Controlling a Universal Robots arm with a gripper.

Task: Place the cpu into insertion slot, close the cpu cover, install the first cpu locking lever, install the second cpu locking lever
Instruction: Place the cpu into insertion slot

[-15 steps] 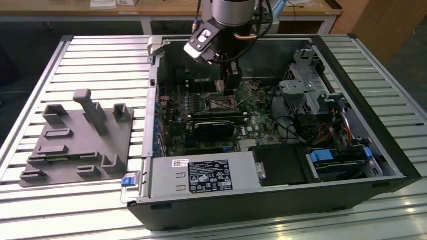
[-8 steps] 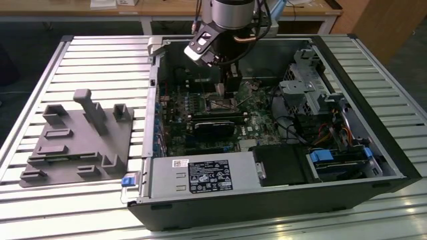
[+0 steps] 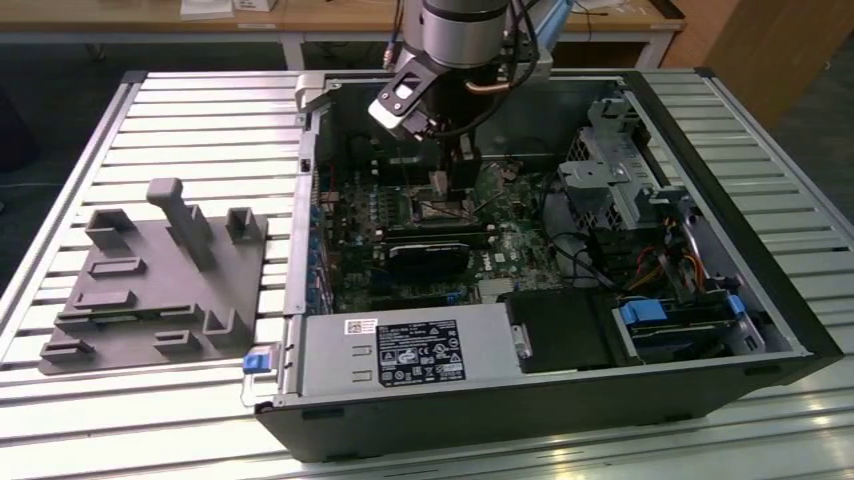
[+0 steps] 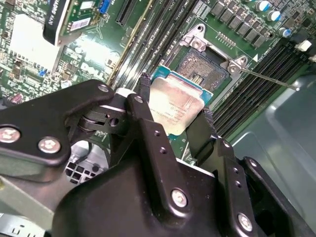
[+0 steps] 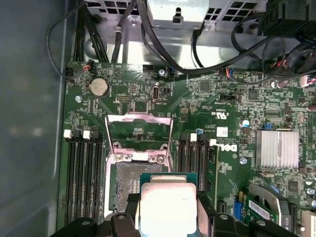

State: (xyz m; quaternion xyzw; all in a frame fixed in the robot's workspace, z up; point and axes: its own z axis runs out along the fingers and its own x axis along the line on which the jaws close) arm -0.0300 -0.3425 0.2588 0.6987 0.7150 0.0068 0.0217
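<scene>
The gripper [image 4: 175, 100] pinched the chip [image 5: 168, 205] flat by two edges, and the bare socket [image 5: 126, 183] lay just beyond its fingertips, slightly to one side, cover [image 5: 139, 129] raised.

You can count one cpu [image 5: 168, 207], one insertion slot [image 5: 127, 182], one cpu cover [image 5: 138, 117], one gripper [image 4: 176, 98], one computer case [image 3: 534, 405], one power box [image 3: 400, 352] and one grey tray [image 3: 140, 295].

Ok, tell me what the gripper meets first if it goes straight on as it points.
Probably the slot: the gripper holds the cpu over its edge, though depth is unclear.
</scene>
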